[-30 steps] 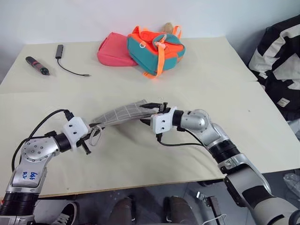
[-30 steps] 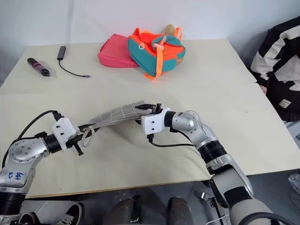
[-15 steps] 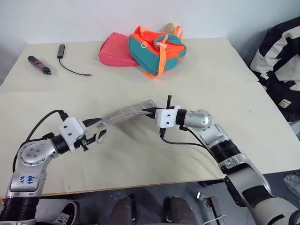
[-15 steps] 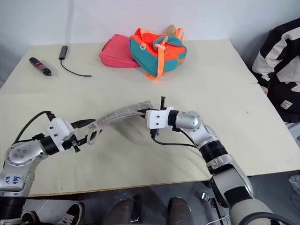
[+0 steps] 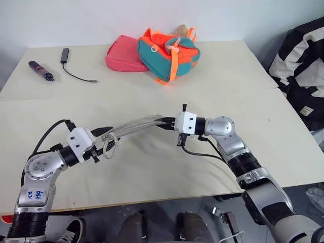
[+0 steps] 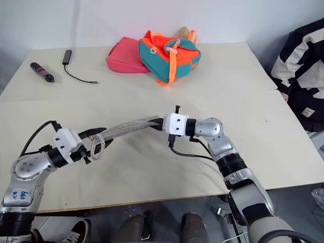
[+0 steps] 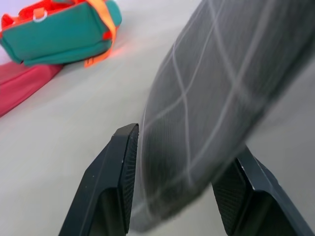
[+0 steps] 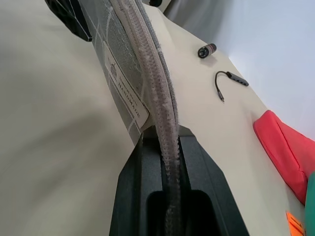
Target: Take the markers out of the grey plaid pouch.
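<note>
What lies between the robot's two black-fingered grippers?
The grey plaid fabric pouch spans between the left gripper and the right gripper, above the table; the eye views show it.

No legible text on anything

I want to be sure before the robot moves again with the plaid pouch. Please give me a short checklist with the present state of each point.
1. Right hand shut on the edge of the grey plaid pouch: ok.
2. Left hand gripping the pouch's other end: not ok; its fingers stand on either side of the fabric.
3. Pouch lifted off the table, held by the right hand: ok.
4. Pouch opened: not ok; the edge seen from the right wrist looks closed.
5. Markers out of the pouch: not ok.
6. Pink pouch and backpack far from the hands: ok.
</note>
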Controlling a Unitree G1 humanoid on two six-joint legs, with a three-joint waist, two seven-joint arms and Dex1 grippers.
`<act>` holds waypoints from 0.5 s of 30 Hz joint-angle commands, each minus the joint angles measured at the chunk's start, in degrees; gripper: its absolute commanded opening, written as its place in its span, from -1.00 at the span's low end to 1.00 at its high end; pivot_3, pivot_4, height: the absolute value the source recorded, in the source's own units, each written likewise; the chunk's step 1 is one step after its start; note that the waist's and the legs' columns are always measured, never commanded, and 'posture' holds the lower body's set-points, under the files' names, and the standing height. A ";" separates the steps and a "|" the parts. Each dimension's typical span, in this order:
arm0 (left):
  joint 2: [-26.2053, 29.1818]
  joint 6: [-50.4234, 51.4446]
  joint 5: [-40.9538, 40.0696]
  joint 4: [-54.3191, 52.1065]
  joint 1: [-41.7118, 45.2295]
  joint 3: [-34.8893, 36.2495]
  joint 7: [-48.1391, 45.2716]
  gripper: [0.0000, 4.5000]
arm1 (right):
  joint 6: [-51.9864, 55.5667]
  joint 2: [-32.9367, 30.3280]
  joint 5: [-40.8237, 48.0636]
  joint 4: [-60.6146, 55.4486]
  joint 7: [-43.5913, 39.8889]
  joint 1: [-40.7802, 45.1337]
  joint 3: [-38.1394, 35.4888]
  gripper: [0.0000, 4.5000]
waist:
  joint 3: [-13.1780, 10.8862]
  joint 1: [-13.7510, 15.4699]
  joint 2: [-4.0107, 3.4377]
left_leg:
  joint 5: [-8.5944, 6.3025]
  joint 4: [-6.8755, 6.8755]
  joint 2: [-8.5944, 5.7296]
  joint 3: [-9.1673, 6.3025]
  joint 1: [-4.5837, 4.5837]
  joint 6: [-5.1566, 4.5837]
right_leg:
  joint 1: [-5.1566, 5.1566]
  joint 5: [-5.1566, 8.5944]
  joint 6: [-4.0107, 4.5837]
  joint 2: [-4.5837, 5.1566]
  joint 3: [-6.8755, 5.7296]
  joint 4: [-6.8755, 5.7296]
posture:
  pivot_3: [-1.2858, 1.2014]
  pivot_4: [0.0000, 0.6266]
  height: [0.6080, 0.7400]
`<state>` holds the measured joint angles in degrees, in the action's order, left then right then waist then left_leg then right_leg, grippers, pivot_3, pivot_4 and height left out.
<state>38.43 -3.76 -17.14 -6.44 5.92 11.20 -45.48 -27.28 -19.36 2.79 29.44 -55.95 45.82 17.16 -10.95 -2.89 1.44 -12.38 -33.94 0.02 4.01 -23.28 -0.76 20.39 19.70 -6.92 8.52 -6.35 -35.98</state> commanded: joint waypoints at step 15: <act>-0.54 0.07 -0.98 -3.21 -0.59 1.05 0.07 -0.99 | -1.01 -0.21 -0.43 -1.74 0.61 -0.29 -1.41 -1.00 | 0.00 0.06 0.00 | 0.00 -0.01 0.00 0.00 0.00 0.00 | 0.00 0.00 0.00 -0.01 0.00 0.00 | 0.03 -0.52 1.00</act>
<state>37.93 -3.68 -17.45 -6.89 5.68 11.19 -45.93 -27.29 -19.37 2.08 29.33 -55.80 45.40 17.16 -10.95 -2.83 1.44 -12.38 -33.95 0.02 4.01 -23.28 -0.76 20.39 19.70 -6.92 8.51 -6.35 -35.98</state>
